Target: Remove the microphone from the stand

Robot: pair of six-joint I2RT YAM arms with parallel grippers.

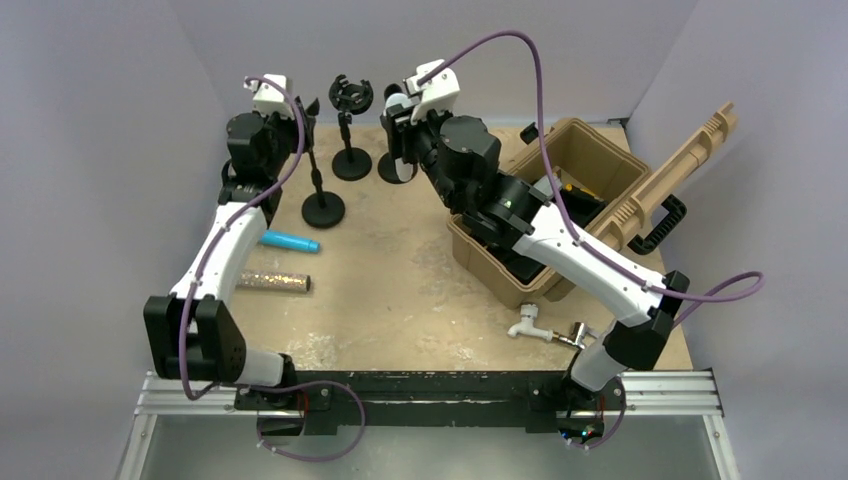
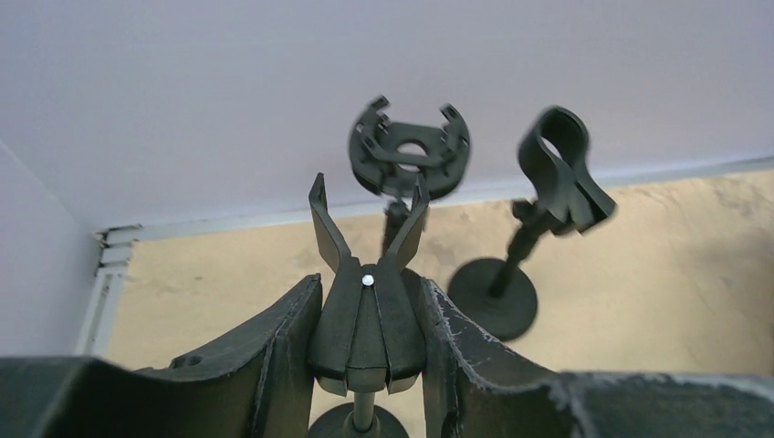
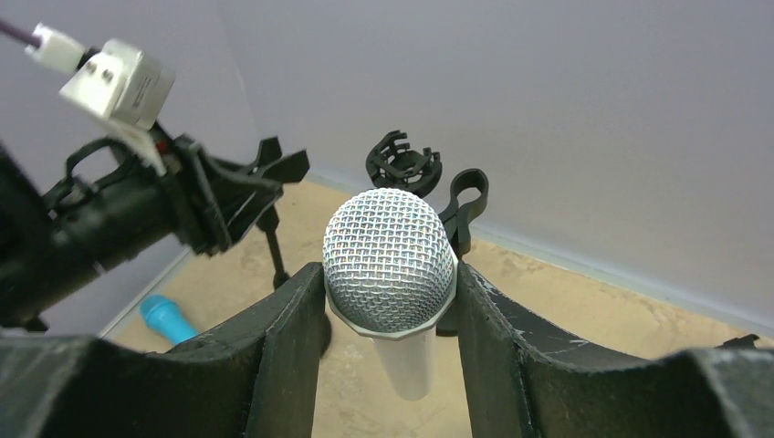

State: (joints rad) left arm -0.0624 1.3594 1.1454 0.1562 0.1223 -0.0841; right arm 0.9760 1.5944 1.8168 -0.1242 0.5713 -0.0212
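Worktop (image 1: 400, 290): tan and scuffed, walled in pale grey, with three stands near the back edge.
Case (image 1: 600, 165): tan, lid thrown open, on the right side.
Stands: three, black, side by side. From left to right, spring-clip stand (image 2: 368, 315), round cradle stand (image 2: 409, 151), ring-clip stand (image 2: 559, 173).
Left claw (image 2: 370, 285): fingers flanking the handles of the spring-clip stand. Pressing them or merely beside them, cannot tell.
Right claw (image 3: 388, 274): clamped on the microphone just under its mesh head.
Microphone (image 3: 388, 233): silver mesh head and white body, upright between the right claw's fingers, just in front of the ring-clip stand. Clear of that clip or not, cannot tell.
Step in hand, as a judgement: setting the microphone into the ring-clip stand.
Doing it well: hold the grip firm below the head. Guide it in along the body's own line, not sideways, to avoid tipping the light stand. Lower until the white tail sits in the clip. Mind the left arm (image 3: 109, 219), close by on the left.
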